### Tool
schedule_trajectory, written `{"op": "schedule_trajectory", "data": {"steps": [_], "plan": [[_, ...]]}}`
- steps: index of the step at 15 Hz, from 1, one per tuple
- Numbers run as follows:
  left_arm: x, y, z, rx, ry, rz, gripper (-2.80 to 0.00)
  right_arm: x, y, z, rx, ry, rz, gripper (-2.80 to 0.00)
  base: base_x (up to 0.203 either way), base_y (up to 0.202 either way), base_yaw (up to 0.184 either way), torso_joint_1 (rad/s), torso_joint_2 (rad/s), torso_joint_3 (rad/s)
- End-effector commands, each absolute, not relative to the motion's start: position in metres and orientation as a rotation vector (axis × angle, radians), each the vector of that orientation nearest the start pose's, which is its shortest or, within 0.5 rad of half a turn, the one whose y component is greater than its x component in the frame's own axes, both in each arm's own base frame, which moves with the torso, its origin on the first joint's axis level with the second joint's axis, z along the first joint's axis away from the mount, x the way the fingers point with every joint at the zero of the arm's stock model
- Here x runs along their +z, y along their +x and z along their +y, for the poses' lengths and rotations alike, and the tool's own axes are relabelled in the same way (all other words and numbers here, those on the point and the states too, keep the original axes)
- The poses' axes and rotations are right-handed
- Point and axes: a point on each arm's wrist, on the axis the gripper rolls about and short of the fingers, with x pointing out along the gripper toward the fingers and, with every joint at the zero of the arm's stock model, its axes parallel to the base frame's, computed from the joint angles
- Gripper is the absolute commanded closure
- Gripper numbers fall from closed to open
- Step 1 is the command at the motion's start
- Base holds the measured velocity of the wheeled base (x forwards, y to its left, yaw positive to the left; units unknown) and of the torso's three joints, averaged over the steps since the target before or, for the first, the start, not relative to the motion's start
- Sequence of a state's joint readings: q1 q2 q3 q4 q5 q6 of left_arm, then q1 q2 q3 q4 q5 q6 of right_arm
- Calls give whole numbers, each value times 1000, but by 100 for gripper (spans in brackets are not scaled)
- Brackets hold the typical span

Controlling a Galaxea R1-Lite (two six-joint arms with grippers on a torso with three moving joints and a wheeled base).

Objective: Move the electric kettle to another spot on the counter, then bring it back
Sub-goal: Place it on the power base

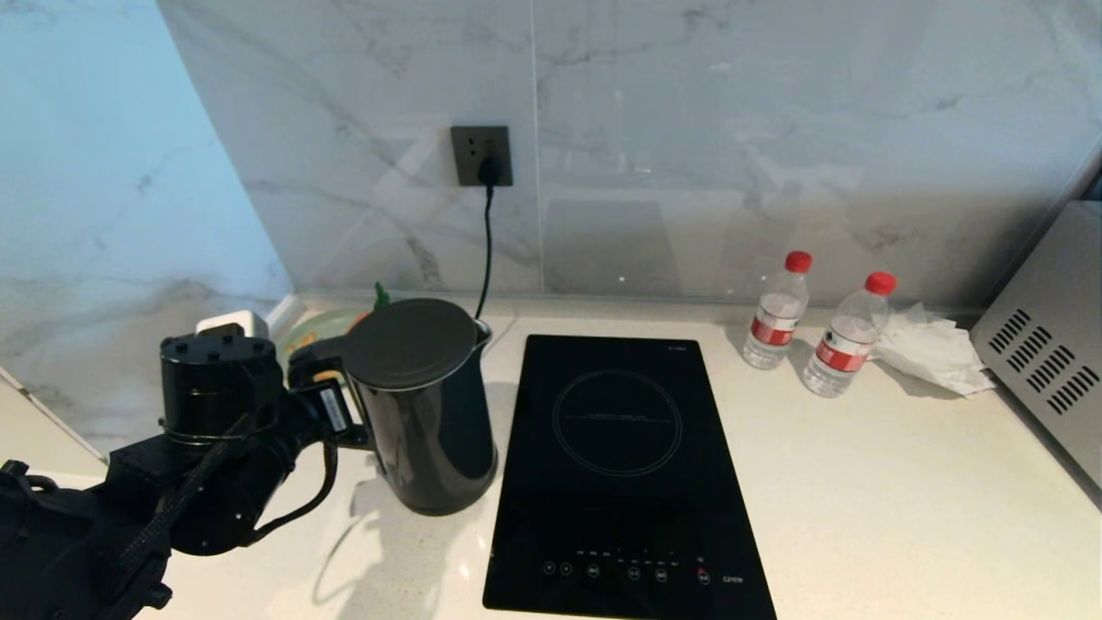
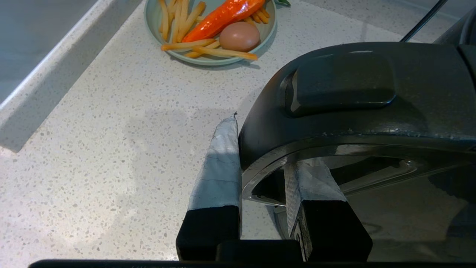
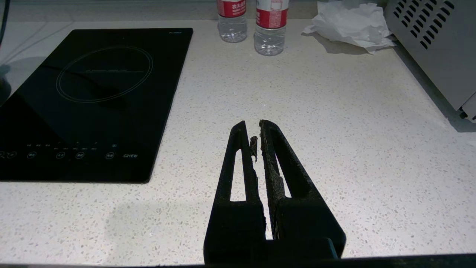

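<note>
The electric kettle (image 1: 430,413), a glossy black jug with a flat matte lid, stands upright at the left of the counter (image 1: 861,482), close to the hob's left edge. My left gripper (image 1: 343,422) reaches in from the left and is shut on the top of its loop handle. In the left wrist view the grey-taped fingers (image 2: 219,167) clamp the handle of the kettle (image 2: 372,93), one outside the loop and one inside it. I cannot tell whether the kettle's bottom touches the counter (image 2: 93,149). My right gripper (image 3: 252,124) hangs shut and empty over bare counter (image 3: 334,130), outside the head view.
A black induction hob (image 1: 620,465) lies right of the kettle. Behind the kettle are a green plate of food (image 2: 212,56) and a cord from the wall socket (image 1: 482,155). Two water bottles (image 1: 777,310), tissue (image 1: 930,349) and a grey appliance (image 1: 1046,344) stand at the right.
</note>
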State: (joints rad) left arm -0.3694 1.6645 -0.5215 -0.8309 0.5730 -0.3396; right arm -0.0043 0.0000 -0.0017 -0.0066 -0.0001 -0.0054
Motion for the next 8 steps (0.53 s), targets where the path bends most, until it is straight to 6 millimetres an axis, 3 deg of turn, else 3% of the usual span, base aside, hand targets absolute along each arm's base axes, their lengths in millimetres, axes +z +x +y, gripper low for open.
{"op": "schedule_trajectory", "data": {"steps": [1, 8], "plan": [[144, 250, -81, 253, -204, 225, 0, 77, -23, 0, -5, -6, -9, 0, 0, 0, 0, 0, 0, 0], [138, 245, -85, 236, -195, 245, 0, 77, -23, 0, -5, -6, -9, 0, 0, 0, 0, 0, 0, 0]]}}
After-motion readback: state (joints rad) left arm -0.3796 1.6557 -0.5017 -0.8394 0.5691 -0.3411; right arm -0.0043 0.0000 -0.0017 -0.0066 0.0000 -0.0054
